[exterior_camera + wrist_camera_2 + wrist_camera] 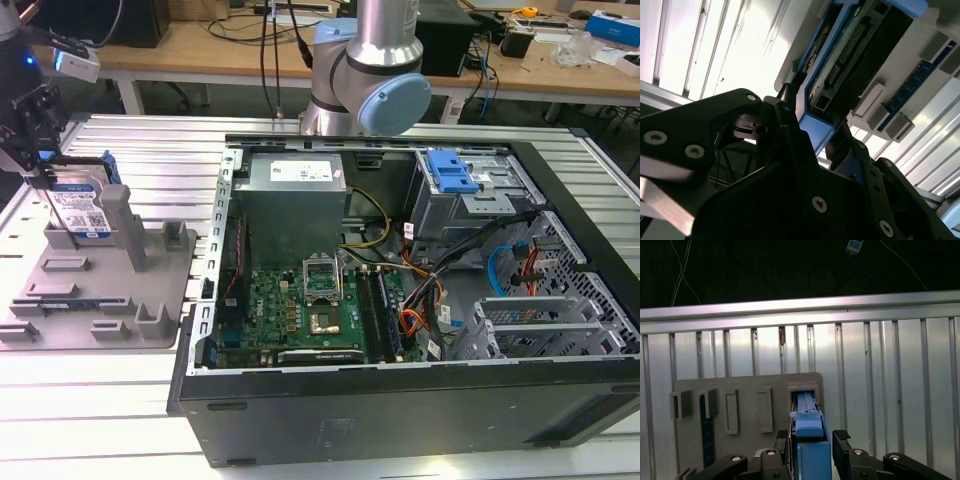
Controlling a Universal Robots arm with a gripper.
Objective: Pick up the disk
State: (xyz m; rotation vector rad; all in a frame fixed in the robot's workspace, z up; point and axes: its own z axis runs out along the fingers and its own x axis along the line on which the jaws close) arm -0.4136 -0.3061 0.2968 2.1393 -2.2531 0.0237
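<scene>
My tool (811, 437) is part open at the disk (82, 212), its fingers astride the blue top rail but not yet closed on it. The disk stands on edge in the grey holder (100, 300), its long axis upright.

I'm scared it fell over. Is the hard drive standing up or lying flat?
Standing up. The hard drive sits on edge in a slot of the grey holder, with the end effector at its top.
</scene>
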